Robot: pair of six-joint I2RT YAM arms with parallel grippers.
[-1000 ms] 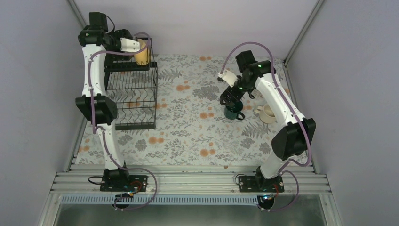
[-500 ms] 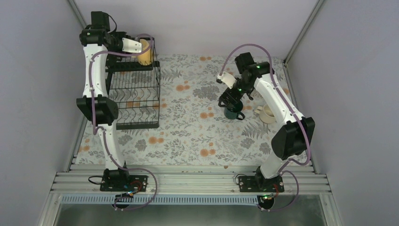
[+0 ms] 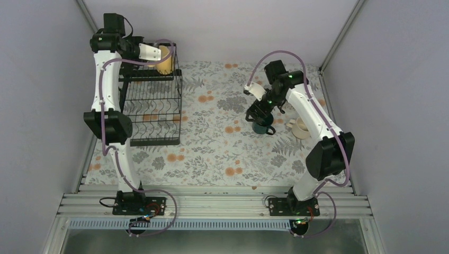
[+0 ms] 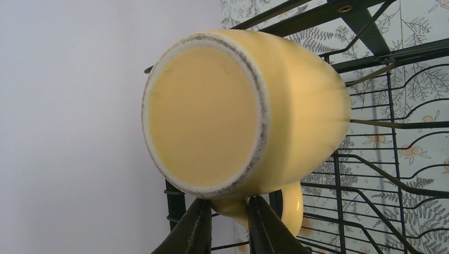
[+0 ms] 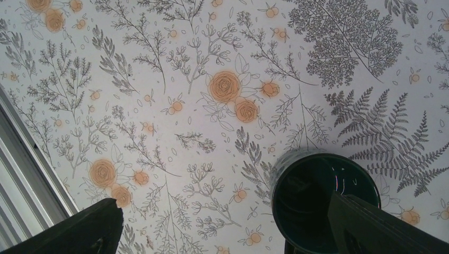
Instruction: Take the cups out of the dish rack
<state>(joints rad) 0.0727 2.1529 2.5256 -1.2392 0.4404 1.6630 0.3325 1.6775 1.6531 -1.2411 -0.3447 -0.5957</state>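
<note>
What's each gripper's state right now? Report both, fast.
Left gripper: closed on the yellow cup, pinching it near its handle.
Right gripper: open above the dark green mug, holding nothing.

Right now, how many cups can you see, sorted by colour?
yellow cup: 1
dark green mug: 1
cream mug: 1
Total: 3 cups in view.
</note>
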